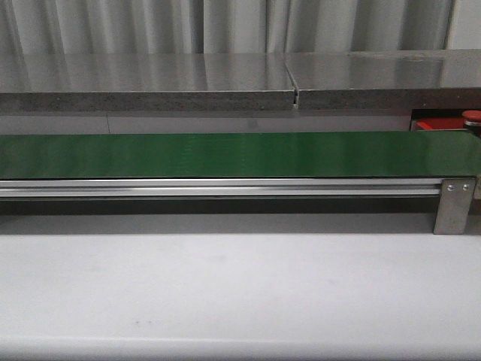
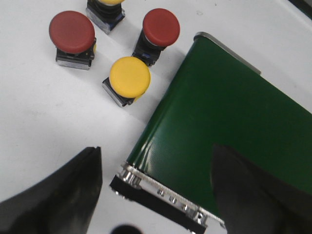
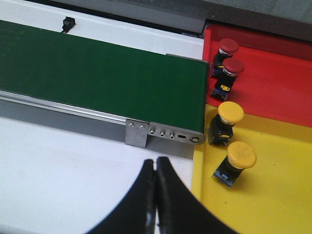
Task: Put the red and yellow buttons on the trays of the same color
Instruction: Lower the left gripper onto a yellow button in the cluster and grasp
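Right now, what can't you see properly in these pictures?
- Front view: neither arm shows; the red tray and one red button peek out behind the green belt.
- Left wrist view: a yellow button is cut off by the edge.
- Right wrist view: the yellow tray runs past the frame.

Two red buttons (image 3: 228, 59) sit on the red tray (image 3: 273, 83), two yellow buttons (image 3: 235, 136) on the yellow tray (image 3: 273, 195).

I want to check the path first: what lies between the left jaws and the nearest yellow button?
In the left wrist view, the green belt's corner and metal end cap lie between the open left gripper and the yellow button; the bare white table surface is off to the left.
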### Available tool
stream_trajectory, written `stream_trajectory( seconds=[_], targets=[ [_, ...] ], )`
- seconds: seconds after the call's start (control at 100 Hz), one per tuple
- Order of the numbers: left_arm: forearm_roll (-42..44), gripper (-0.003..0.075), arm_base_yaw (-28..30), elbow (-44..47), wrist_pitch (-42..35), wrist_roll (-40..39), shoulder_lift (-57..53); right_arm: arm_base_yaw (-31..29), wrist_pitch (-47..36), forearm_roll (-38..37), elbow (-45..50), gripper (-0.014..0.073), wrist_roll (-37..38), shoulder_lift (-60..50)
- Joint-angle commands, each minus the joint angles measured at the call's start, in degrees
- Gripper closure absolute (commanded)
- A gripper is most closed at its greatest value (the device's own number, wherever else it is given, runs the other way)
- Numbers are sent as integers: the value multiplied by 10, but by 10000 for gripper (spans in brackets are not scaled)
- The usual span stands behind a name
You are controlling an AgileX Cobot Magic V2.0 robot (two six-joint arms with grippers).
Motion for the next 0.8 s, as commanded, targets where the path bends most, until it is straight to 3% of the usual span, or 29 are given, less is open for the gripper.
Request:
stream_trajectory(
  seconds=[0.0, 0.36, 0.79],
  targets=[
    [-10, 247, 2, -52, -8, -35, 18, 0, -39, -5, -13, 712, -5, -1],
    [4, 247, 2, -191, 54, -107, 158, 0, -39, -5, -13, 712, -5, -1],
    [-3, 247, 2, -213, 38, -121, 216, 0, -40, -5, -13, 712, -5, -1]
  ],
)
